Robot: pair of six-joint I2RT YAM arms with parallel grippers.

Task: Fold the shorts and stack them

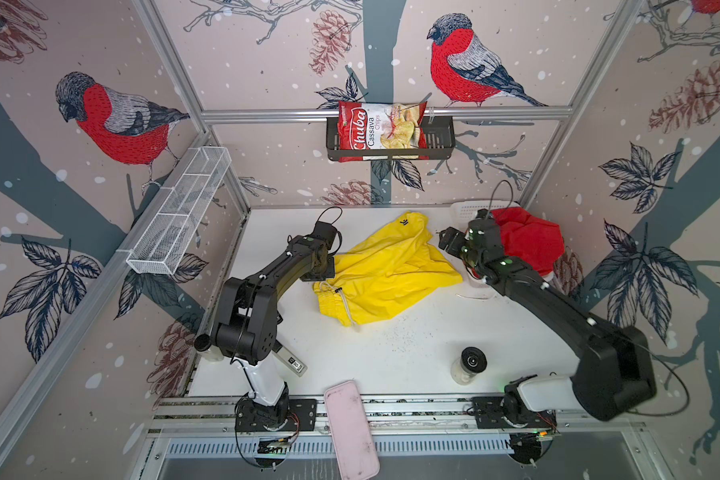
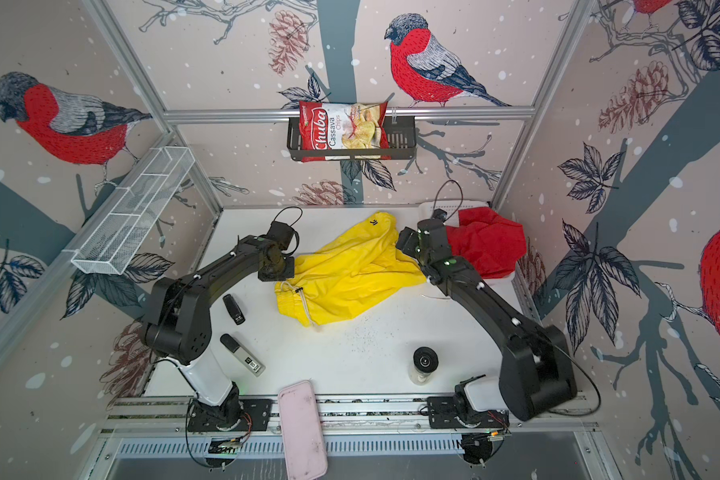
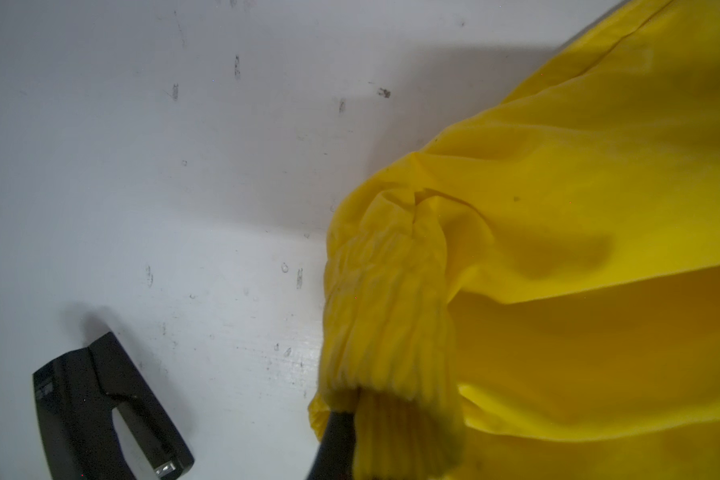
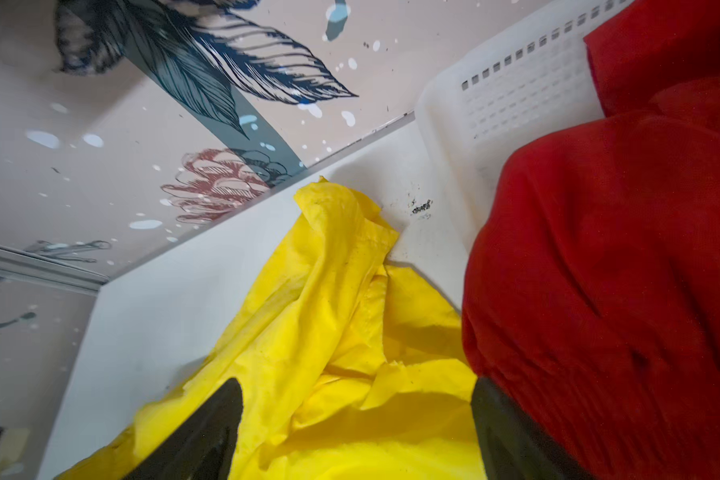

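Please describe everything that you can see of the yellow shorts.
The yellow shorts are thin, smooth, bright fabric. They lie crumpled and unfolded on the white table, near its middle. A small dark logo sits on the far leg. The ribbed elastic waistband, with a pale drawstring, lies at the near left. The left claw is shut on the waistband edge, and the open right claw is in the air, clear of the fabric.
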